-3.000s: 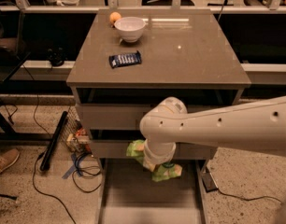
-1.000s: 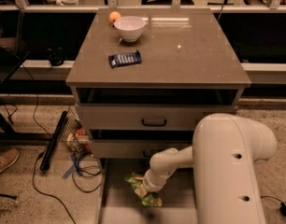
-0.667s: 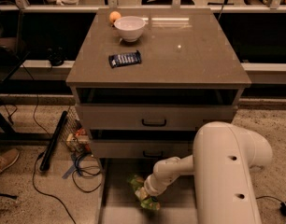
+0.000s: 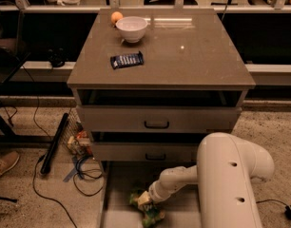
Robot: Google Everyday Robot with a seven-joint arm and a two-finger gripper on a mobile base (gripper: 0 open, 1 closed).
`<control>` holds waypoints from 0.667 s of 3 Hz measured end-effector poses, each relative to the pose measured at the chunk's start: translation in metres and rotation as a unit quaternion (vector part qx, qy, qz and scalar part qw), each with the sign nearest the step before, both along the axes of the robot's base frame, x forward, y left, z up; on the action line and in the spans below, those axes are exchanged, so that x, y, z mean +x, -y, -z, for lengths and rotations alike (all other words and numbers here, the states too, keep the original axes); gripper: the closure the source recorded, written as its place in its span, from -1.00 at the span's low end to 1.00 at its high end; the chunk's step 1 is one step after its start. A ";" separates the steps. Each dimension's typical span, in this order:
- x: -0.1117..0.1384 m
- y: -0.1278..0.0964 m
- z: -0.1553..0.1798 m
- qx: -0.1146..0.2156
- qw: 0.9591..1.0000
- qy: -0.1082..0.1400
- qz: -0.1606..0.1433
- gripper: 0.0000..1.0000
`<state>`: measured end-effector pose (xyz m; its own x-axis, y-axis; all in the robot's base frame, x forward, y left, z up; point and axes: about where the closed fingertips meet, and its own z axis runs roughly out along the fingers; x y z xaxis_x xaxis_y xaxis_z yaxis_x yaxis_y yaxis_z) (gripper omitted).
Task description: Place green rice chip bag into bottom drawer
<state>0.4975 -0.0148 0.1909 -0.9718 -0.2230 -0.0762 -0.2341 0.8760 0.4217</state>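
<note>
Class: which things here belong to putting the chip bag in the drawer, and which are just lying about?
Job: green rice chip bag; bottom drawer; gripper, down in that drawer at the bag.
Lying about: white bowl, orange, blue bar.

My gripper [image 4: 144,199] sits low over the middle of the wide grey bottom drawer tray [image 4: 118,186], at the crinkly light-green chip bag [image 4: 148,212], which lies on the tray floor near the front. I see bare floor to the left of them, up to the tray's thin side. The bulky white arm link [image 4: 231,184] blocks the right side. The grey-beige middle drawer front [image 4: 126,152] bounds the back.
</note>
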 end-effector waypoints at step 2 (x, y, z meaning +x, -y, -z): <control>0.013 0.069 -0.031 -0.002 0.998 0.040 0.049 -1.00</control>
